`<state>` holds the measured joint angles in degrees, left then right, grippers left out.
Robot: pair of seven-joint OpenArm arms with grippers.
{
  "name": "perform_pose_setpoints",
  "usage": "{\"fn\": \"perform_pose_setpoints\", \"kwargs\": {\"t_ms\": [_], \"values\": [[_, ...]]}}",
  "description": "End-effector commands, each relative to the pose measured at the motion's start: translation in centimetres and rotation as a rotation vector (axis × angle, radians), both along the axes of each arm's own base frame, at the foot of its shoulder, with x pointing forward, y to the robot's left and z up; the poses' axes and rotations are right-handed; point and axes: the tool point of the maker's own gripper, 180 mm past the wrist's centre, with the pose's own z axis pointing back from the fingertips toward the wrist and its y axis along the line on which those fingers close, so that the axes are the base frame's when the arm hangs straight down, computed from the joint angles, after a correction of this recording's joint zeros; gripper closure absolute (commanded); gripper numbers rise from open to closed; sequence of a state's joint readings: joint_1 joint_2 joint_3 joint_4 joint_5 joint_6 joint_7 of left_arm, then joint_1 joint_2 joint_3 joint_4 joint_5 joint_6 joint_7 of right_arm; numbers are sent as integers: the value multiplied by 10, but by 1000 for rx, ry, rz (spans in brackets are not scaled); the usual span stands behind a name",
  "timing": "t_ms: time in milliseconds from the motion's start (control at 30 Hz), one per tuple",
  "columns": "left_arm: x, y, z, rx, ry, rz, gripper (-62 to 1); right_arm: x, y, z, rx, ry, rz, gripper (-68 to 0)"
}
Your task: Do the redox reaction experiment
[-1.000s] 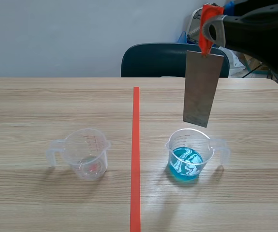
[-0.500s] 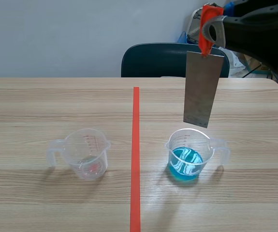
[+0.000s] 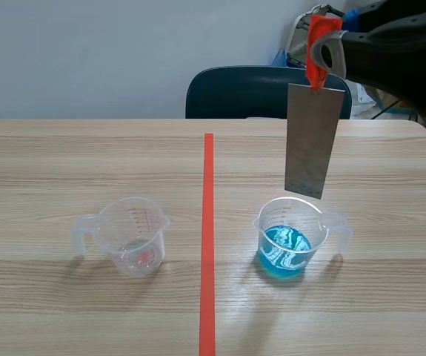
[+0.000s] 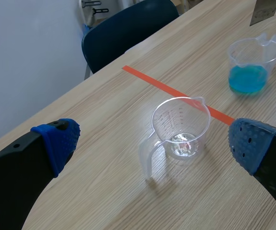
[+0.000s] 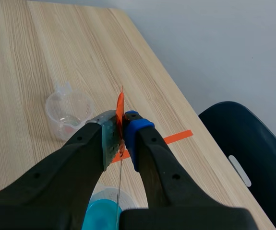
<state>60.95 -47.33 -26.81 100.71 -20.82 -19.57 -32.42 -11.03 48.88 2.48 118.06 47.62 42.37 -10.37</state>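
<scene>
The metal strip (image 3: pixel 314 141) hung over the cup of blue liquid (image 3: pixel 288 237), its long axis nearly upright and its lower end pointing down at the cup's mouth, clear of the liquid. The right gripper (image 3: pixel 318 55), on an arm raised high from the right, was clenched on the strip's orange-taped top end. The left gripper (image 4: pixel 154 143) stood released with fingers wide apart, the clear cup (image 4: pixel 180 128) on the table ahead of it.
</scene>
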Motion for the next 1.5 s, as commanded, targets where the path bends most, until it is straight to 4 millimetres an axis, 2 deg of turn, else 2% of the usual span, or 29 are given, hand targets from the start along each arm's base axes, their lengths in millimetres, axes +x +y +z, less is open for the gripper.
{"fn": "perform_pose_setpoints", "kwargs": {"t_ms": [0,900,933,1000,1033,1067,1100,1300,1467], "values": [[2,-3,7,-17,-22,-6,-623,0,0,7,16,-16,7,-8],[2,-3,7,-20,-23,-5,-623,0,0,7,16,-17,8,-8],[2,-2,8,-20,-23,-4,-535,0,0,7,16,-17,8,-8],[2,-2,8,-19,-25,-2,-271,0,0,7,16,-17,8,-8],[3,-2,8,-18,-26,-1,-160,0,0,7,17,-17,8,-8],[3,-2,8,-19,-27,-1,-83,0,0,7,17,-17,8,-8],[3,-2,8,-20,-29,-2,-33,0,0,7,17,-17,8,-8],[17,-2,21,-9,-91,-3,-27,0,1,8,21,-18,9,-8],[30,-15,24,2,-107,-55,-27,0,1,8,22,-19,9,-8]]}}
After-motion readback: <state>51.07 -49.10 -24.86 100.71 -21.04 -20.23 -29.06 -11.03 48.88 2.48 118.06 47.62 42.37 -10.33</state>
